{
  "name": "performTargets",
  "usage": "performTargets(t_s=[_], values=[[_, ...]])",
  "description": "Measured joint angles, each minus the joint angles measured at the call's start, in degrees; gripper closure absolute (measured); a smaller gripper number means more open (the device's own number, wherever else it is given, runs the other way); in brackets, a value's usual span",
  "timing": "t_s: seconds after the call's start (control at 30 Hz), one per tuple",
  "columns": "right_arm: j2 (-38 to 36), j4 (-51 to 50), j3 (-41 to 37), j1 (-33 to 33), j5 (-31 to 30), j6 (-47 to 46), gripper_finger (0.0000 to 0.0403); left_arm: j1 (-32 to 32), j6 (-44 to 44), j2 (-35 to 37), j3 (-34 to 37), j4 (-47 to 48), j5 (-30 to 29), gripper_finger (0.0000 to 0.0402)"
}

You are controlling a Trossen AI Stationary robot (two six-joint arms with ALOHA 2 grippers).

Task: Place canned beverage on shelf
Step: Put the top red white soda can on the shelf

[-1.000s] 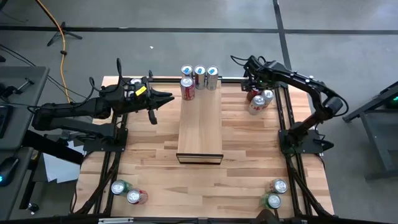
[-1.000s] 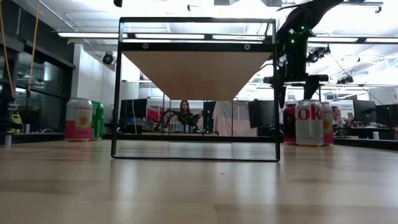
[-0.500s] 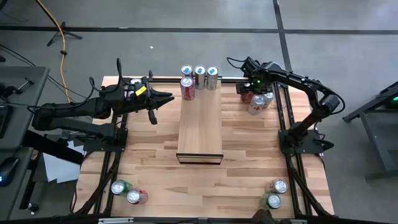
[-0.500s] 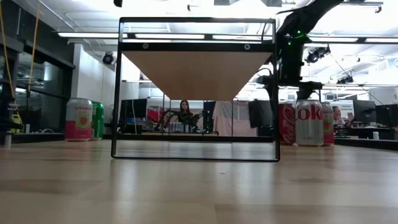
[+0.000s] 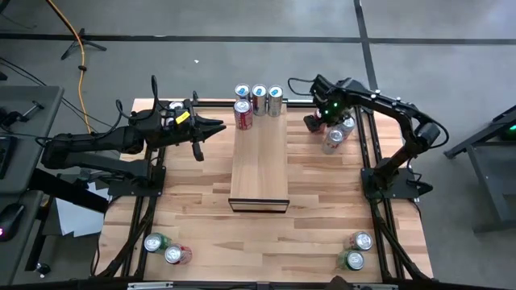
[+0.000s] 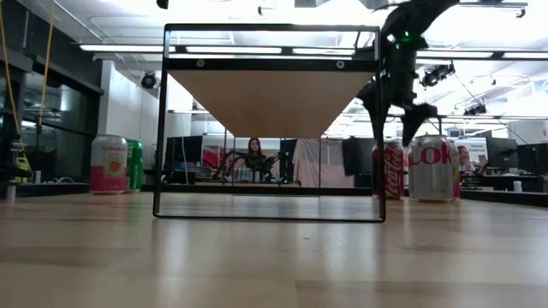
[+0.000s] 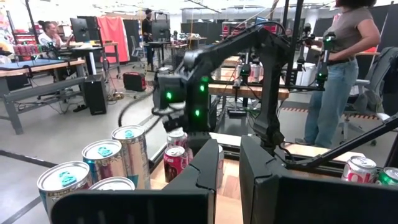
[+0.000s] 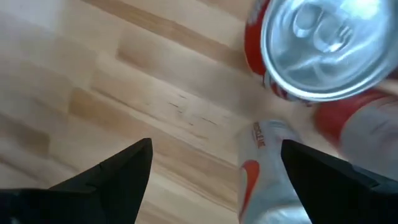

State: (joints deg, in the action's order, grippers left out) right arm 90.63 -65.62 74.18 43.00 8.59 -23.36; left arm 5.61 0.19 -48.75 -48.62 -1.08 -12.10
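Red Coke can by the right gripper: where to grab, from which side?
Grip the red Coke can across its round side wall, upper half, descending from above. It stands upright, with the silver Coke can close beside it, so the fingers belong on its free flanks. The right gripper, open, hangs above it; the left gripper waits.

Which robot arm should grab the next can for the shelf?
Probably the right. The right gripper hangs open just above the red cans beside the shelf, fingers spread. The left gripper waits on the shelf's other side with loose cans close to it.
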Motion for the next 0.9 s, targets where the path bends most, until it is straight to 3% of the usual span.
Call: performTargets(t_s=[0.2, 0.4, 0.5, 0.6, 0.9], values=[[-0.1, -3.5, 12.4, 0.1, -5.6, 10.1, 0.0061, 0.0, 0.0, 0.0, 0.0, 0.0, 0.0, 0.0398], [3.5, -7.4, 19.8, 0.2, -12.8, 27.3, 0.0061, 0.0, 0.0, 0.0, 0.0, 0.0, 0.0, 0.0398], [6.9, -11.0, 20.8, 0.3, -17.0, 33.4, 0.0061, 0.0, -0.8, 0.0, 0.0, 0.0, 0.0, 0.0398], [10.8, -15.0, 20.6, 0.6, -17.1, 37.0, 0.0061, 0.0, -1.0, 0.0, 0.0, 0.0, 0.0, 0.0398], [16.7, -12.6, 20.6, 1.4, -17.2, 41.5, 0.0061, 0.0, -2.2, 0.0, 0.0, 0.0, 0.0, 0.0398]])
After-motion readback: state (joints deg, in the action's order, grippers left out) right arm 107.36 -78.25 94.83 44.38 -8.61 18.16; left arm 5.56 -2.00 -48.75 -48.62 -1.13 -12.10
